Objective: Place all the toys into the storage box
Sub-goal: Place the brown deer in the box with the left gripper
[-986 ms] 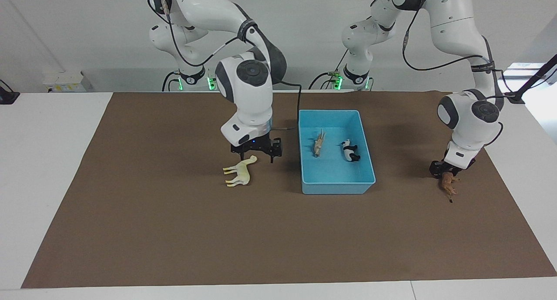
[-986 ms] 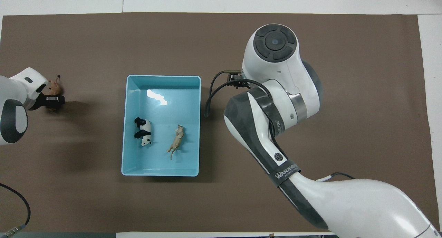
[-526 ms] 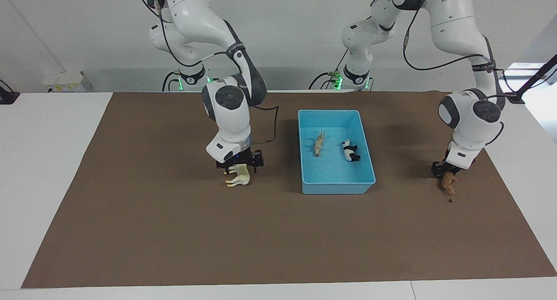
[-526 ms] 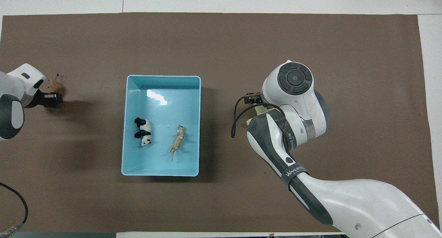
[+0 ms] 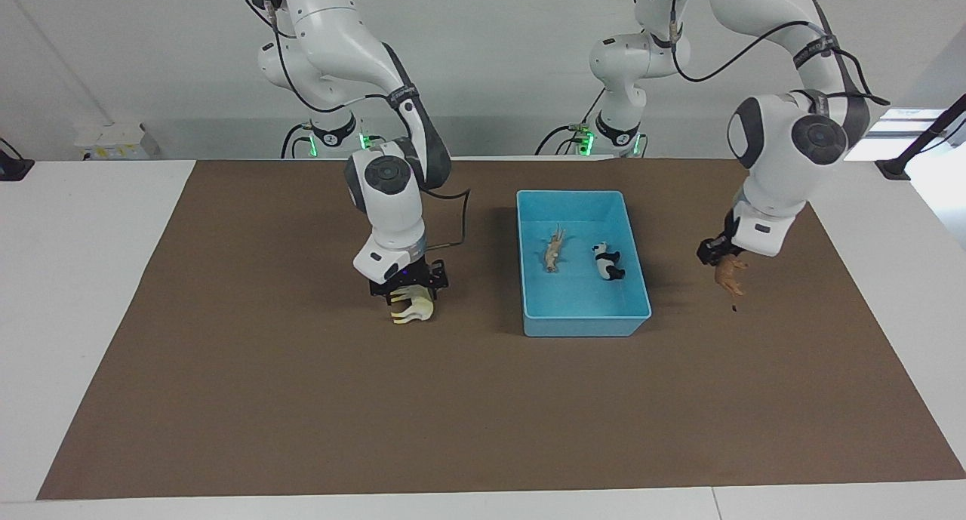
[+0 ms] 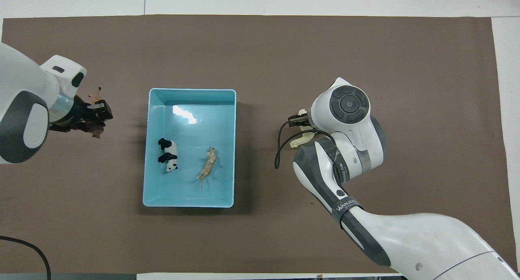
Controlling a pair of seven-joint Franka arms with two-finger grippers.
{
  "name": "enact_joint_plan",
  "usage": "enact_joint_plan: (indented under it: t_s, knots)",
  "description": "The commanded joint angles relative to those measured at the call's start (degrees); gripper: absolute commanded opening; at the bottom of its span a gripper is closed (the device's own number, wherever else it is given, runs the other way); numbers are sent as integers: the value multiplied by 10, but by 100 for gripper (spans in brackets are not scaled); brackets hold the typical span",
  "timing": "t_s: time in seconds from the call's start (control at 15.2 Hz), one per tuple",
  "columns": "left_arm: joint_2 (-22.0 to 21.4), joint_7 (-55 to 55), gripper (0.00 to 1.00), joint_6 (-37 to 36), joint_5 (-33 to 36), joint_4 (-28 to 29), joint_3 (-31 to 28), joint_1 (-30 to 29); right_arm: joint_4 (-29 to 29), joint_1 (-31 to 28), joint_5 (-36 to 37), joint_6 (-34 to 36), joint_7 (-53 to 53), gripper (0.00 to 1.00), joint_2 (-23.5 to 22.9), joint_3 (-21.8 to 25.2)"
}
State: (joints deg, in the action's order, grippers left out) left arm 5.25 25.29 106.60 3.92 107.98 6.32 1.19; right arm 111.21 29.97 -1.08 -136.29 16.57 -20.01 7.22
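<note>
Holding the maned toy [image 5: 728, 276] clamped, the left pincer [image 5: 722, 260] hung over the counter [image 5: 483, 399] toward the left arm's end of the box [image 5: 582, 325]. Right pincer [image 5: 408, 289] sat down on the cream toy [image 5: 413, 309], which lay on the counter toward the right arm's end; its fingers were fully open. Panda [image 5: 607, 262] and cat [image 5: 554, 250] lay in the box.

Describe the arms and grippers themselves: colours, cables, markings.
Both arms have glossy white rounded shells with dark grey joint sections and round grey end caps. The right arm wears a black band lettered WANJEE and a looping black cable. The left gripper and right gripper are black. Green lights glow at the bases.
</note>
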Motion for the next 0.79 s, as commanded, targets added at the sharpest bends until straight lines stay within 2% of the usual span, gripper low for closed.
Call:
enact_joint_plan:
  t_s: [0.0,0.13,0.26,0.33,0.39,0.46,0.53,0.59,0.66,0.72]
  knots:
    - [-23,132,0,3,-28,43,-10,85,14,-1,6,-33,-10,100,-5,-4]
    - [-42,178,0,18,-29,84,-10,125,14,-1,12,-35,-11,100,-6,-4]
    - [-52,221,0,38,-31,109,-10,163,14,-1,15,-35,-11,95,-6,-4]
    - [-53,246,3,43,-33,111,-10,173,14,-2,15,-37,-13,80,-6,-4]
    - [-53,252,39,39,-35,111,-10,178,15,-2,15,-41,-19,67,-6,-4]
    - [-54,254,78,32,-35,109,-10,181,22,-2,15,-55,-24,50,-6,-4]
    - [-60,249,100,15,-35,105,-10,180,34,-3,15,-76,-25,31,-6,-4]
    - [-71,245,100,2,-35,95,-10,174,44,-4,15,-97,-25,13,-6,-4]
    - [-87,242,100,-11,-34,87,-14,169,51,-4,15,-104,-23,0,-6,-4]
    - [-97,229,100,-21,-34,84,-17,160,52,-3,15,-105,-21,0,-6,-4]
